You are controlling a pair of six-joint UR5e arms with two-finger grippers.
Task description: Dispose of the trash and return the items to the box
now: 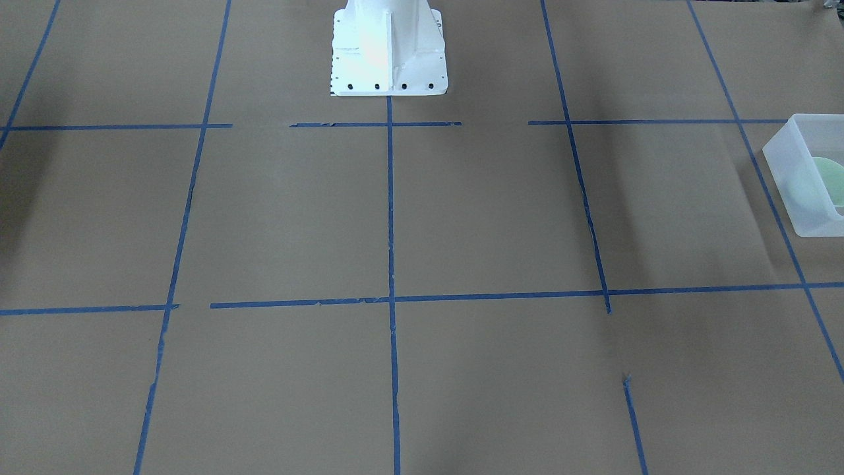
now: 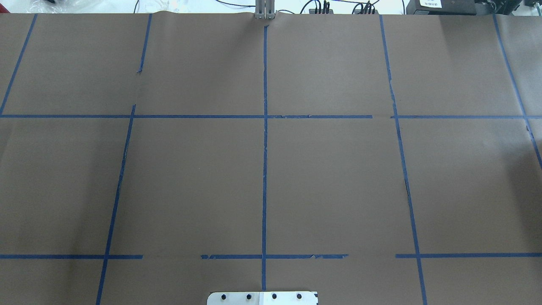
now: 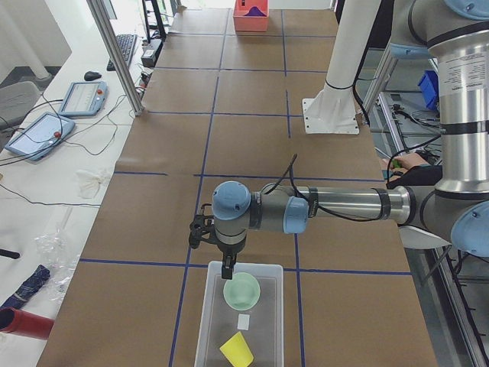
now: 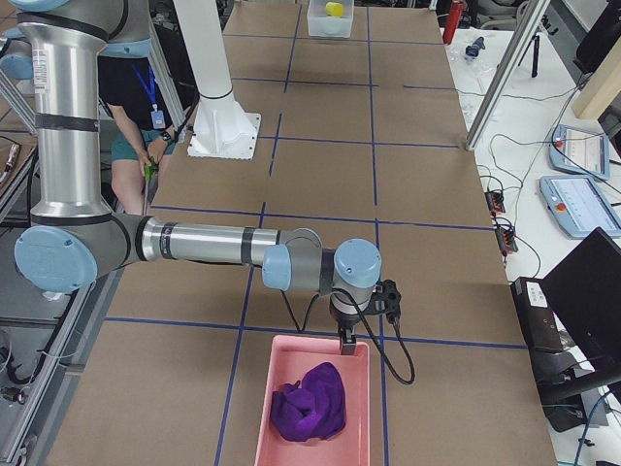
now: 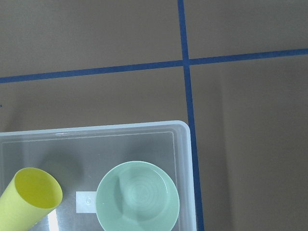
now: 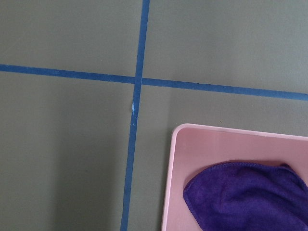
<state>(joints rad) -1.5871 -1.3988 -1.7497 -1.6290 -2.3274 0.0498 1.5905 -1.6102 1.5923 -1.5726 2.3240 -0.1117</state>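
The box (image 3: 263, 330) is a frosted bin at the table's end by my left arm. It holds the mint-green bowl (image 3: 241, 290) and the yellow cup (image 3: 237, 350), which lies on its side. In the left wrist view the box (image 5: 96, 129), bowl (image 5: 138, 195) and cup (image 5: 30, 197) lie below the camera. The box (image 1: 788, 178) and bowl (image 1: 823, 181) show at the front view's right edge. My left gripper (image 3: 227, 274) hangs over the box's far rim; I cannot tell its state. My right gripper (image 4: 346, 347) hangs over a pink bin's rim; I cannot tell its state.
The pink bin (image 4: 291, 364) holds a purple cloth (image 4: 310, 400); both show in the right wrist view, bin (image 6: 211, 137) and cloth (image 6: 245, 195). The white robot base (image 1: 389, 49) stands mid-table. Brown paper with blue tape lines covers the table. Tablets and cables lie past the far edge.
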